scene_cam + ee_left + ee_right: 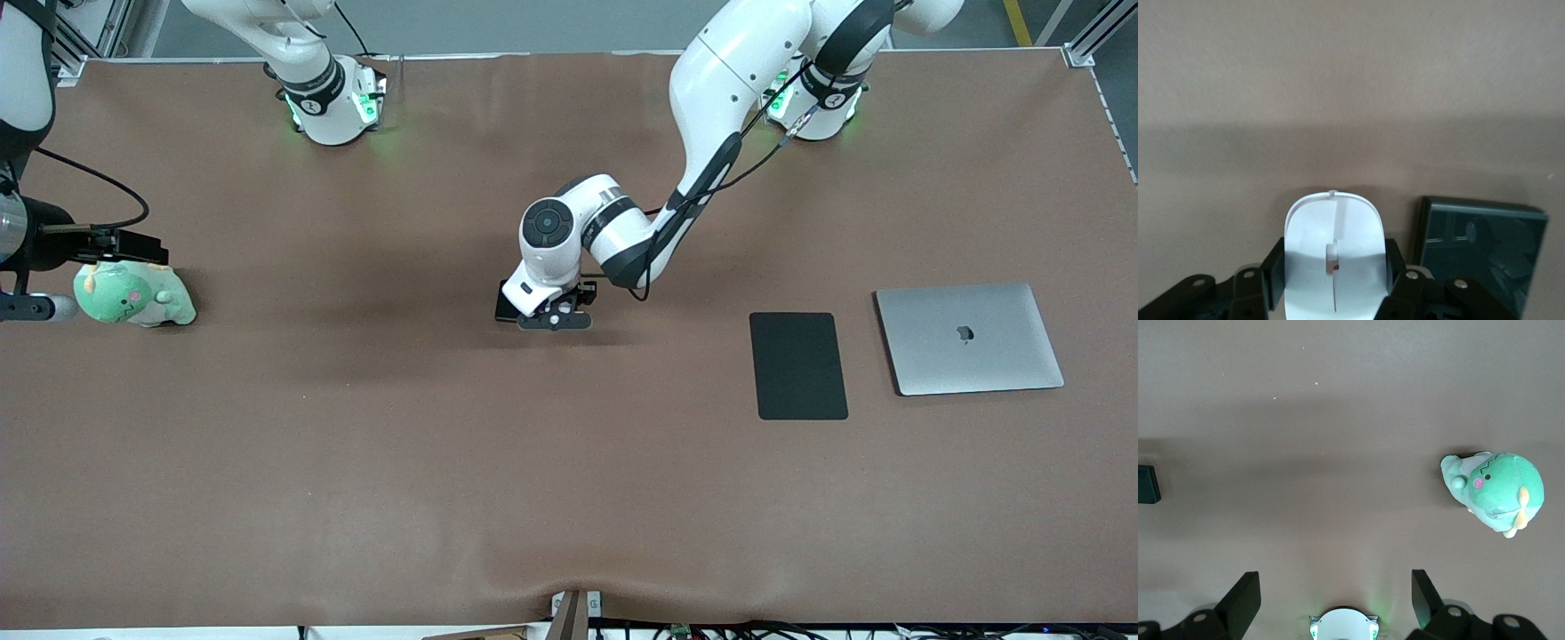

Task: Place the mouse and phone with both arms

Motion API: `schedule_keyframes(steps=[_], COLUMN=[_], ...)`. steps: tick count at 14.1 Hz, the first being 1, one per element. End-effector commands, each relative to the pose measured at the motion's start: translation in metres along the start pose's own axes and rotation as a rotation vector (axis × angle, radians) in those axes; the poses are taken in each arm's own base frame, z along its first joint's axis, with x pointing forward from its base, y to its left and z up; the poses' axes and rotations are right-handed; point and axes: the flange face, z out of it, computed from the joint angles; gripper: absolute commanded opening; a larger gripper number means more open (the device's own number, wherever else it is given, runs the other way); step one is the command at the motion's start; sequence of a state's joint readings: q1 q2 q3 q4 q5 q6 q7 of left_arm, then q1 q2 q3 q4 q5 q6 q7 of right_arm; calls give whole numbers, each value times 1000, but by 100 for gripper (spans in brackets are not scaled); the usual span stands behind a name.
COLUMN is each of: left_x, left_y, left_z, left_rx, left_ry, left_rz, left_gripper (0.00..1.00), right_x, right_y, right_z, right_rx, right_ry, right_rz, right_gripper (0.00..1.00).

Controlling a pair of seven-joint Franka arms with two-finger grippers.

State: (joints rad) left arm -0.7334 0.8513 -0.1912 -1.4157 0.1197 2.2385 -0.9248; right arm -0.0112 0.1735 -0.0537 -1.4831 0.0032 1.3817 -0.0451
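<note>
The left gripper [1335, 293], black and two-fingered, is clamping the small, glossy white oval mouse [1334, 250] by its two long sides at mid-table, with the small black glossy slab of a phone [1481, 250] lying flat on the brown table covering [356, 427] just beside it, toward the right arm's end. As a judgement, the grasp is just being made, so the step in hand is the lift: it is best done straight up and slowly, because the smooth curved shell could slip between the pads, and the fingers are working so near the phone that any sideways drag could nudge it. The large flat matte black mouse pad [797, 365] beside the closed silver laptop [969, 339], toward the left arm's end, looks the likely target for the mouse, though the pictures do not confirm it. The left arm [702, 151] is reaching from its base across to mid-table, elbow bent, wrist turned down so the hand is pointing at the surface. The right gripper [1331, 597] is hanging with its fingers spread wide and empty, over the table's edge at the right arm's end, near a green plush toy [133, 295], where that arm is waiting.
</note>
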Motion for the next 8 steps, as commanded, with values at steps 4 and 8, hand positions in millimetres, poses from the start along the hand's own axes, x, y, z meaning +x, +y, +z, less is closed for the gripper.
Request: schedule_keyframes(steps=[4, 8], left_x=[27, 60], left_y=[-21, -62], left_z=[-76, -138], left_rx=[-15, -24], left_ry=[80, 115], left_rz=[-42, -118], left_gripper=[0, 0], right_x=[16, 27], right_y=[-38, -80], right_z=[14, 26], right_rx=[32, 65], right_ry=[-27, -11], right_rz=[-61, -113], right_gripper=[100, 100])
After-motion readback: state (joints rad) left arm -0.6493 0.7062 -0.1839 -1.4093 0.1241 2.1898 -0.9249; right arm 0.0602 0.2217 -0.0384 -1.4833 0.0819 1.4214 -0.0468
